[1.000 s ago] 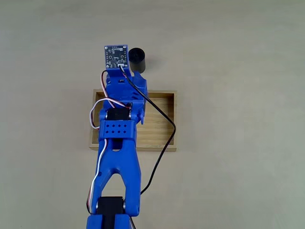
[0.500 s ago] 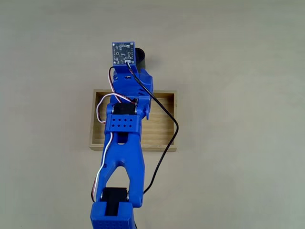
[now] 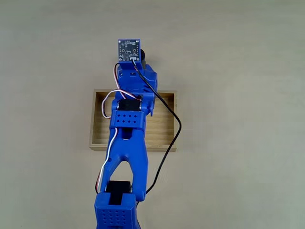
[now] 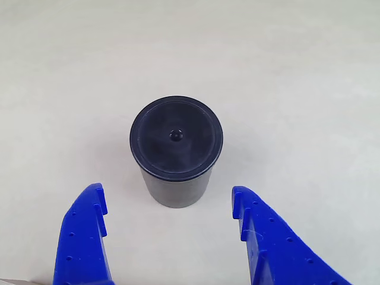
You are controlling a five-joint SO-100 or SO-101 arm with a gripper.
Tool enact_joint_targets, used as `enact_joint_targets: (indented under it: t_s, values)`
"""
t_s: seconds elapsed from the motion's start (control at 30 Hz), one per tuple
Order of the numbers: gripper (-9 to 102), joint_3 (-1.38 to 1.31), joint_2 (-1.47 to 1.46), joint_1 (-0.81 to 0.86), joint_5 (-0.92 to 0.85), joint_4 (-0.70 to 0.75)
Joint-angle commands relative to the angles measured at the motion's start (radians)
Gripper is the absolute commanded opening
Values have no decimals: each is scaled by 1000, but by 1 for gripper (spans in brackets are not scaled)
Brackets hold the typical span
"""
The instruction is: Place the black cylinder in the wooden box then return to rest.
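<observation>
So over the last second the arm has swung a bit to the right in the fixed view and pushed further out toward the far edge of the table, past the wooden box (image 3: 164, 121). A second ago the black cylinder (image 4: 176, 148) was sitting clear to the right of the arm's little circuit board; now the board covers most of it and only a dark sliver peeks out on the right side.

In the other view the tool (image 4: 168, 202) is spread wide, blue fingers (image 4: 89, 228) on either side of the cylinder with visible gaps, not touching it. The cylinder stands upright on the bare table, just beyond the box's far wall, roughly centred between the fingers and a little ahead of the tips.

My read: the lining-up part is basically done, and what's left is nudging forward or down so the fingers bracket the body, then squeezing. Nothing's in the box yet, so the task is still early.
</observation>
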Motion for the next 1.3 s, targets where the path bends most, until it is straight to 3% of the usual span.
enact_joint_targets:
  t_s: [0.0, 1.27]
  values:
    - [32, -109, -49, 9, 12, -32]
    - [32, -407, 195, 15, 26, -43]
